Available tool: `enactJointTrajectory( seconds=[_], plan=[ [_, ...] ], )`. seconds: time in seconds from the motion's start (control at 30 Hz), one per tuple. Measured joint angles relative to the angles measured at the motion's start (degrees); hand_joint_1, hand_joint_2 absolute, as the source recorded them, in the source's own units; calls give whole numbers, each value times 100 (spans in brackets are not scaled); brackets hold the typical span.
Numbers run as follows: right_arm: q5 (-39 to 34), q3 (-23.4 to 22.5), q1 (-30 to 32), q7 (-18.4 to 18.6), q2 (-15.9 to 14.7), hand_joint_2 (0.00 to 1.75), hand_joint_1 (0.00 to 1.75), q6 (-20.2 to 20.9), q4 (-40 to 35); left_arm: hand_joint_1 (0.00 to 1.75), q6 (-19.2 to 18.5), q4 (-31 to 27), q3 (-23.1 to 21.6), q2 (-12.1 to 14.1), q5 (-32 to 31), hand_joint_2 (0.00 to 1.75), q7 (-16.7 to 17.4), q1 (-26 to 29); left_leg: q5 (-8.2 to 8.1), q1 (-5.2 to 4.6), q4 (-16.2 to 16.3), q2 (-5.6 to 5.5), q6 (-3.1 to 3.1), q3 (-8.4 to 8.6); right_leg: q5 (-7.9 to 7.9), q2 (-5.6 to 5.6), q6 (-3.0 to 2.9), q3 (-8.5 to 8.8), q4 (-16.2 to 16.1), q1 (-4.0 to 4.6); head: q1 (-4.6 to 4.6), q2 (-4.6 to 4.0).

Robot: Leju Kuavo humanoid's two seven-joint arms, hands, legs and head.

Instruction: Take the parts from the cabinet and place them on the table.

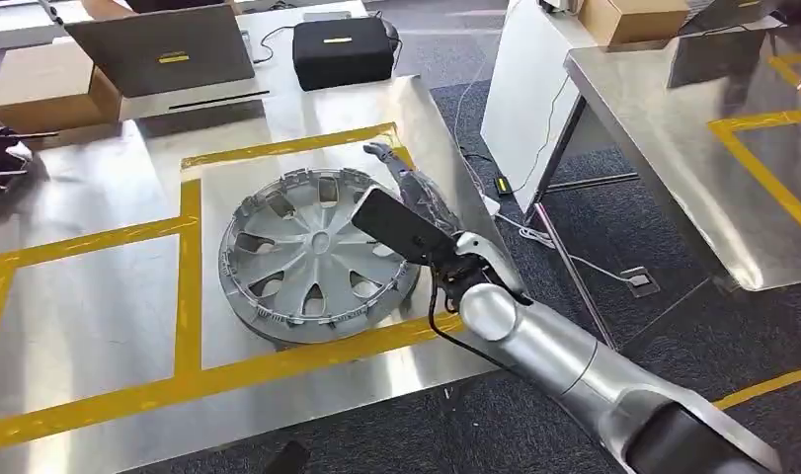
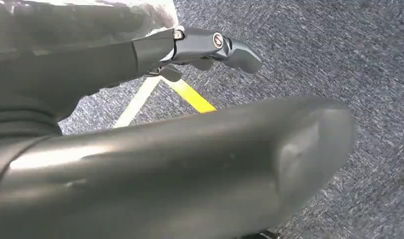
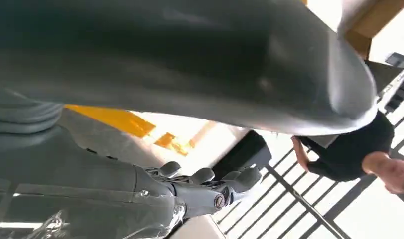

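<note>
A silver wheel cover lies flat on the steel table, inside a square of yellow tape. My right hand lies stretched out just past the cover's right rim, fingers pointing at the far tape corner and holding nothing. In the right wrist view the same right hand has straight fingers set apart from the thick thumb, with nothing between them. My left hand hangs over the blue carpet with its fingers extended and nothing in it.
A laptop, a black case and a cardboard box stand at the table's back. The table's right edge is close beside my right arm. A second steel table stands to the right. A person in black is near.
</note>
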Motion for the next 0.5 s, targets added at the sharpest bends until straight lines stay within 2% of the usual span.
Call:
enactJointTrajectory(
  seconds=[0.13, 0.3, 0.5],
  plan=[
    [-162, -175, 80, -68, -206, 0, 0, -276, -499, 0, 2, 4, 44, 2, 50, 0, -26, 40, -1, 0, 0, 0, 0, 1, 0, 0, 0, 0, -3, 0, -2, 0],
    [-129, -407, 266, -4, -534, 0, 0, -328, -1083, 0, 4, 24, 81, 4, 92, 0, -68, 92, -2, -1, 0, 0, 3, 1, 0, 1, 0, 1, -5, 0, 0, 0],
    [-129, -614, 494, 11, -775, 0, 0, -365, -1545, 0, 7, 33, 87, 7, 96, 0, -70, 112, -3, 0, 0, 0, 3, 3, 0, 1, 0, 3, -5, 0, 0, 0]
  ],
)
